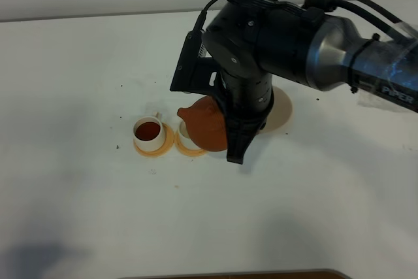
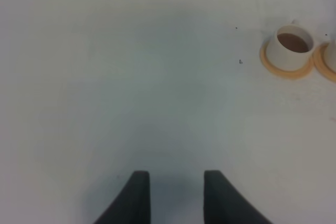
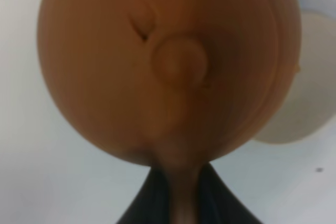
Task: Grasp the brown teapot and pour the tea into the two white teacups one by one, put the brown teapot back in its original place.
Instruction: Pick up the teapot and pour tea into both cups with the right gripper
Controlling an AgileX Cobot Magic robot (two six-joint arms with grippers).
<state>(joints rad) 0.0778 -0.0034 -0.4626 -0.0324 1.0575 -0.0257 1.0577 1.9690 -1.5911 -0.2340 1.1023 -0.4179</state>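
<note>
Left wrist view first: what is the left pincer (image 2: pixel 176 178) doing?

Nothing. Its two fingers are apart, with only bare worktop (image 2: pixel 105 77) under them.

What comes next along?

The first white teacup (image 1: pixel 149 131), on an orange coaster (image 1: pixel 154 147). It has dark tea (image 1: pixel 148 128) in it, so I think that pour is done.

And the second white teacup (image 1: pixel 183 132)?

It sits just beside the first. The brown teapot (image 1: pixel 208 125) is held about level over it with the spout raised, and it hides the inside (so I cannot tell if any tea is in there yet). This looks like just before pour number two.

What does the pot look like?

It is round, fat and smooth, made of red-brown clay, with a little knob (image 3: pixel 178 64) on the lid.

Who holds it?

The right pincer (image 3: pixel 181 195) does. It is squeezed on the loop handle.

What is left to do?

Fill this cup. Then set the pot back on the pale round coaster (image 1: pixel 282 112), which lies farther right with no pot on it, partly behind the arm.
</note>
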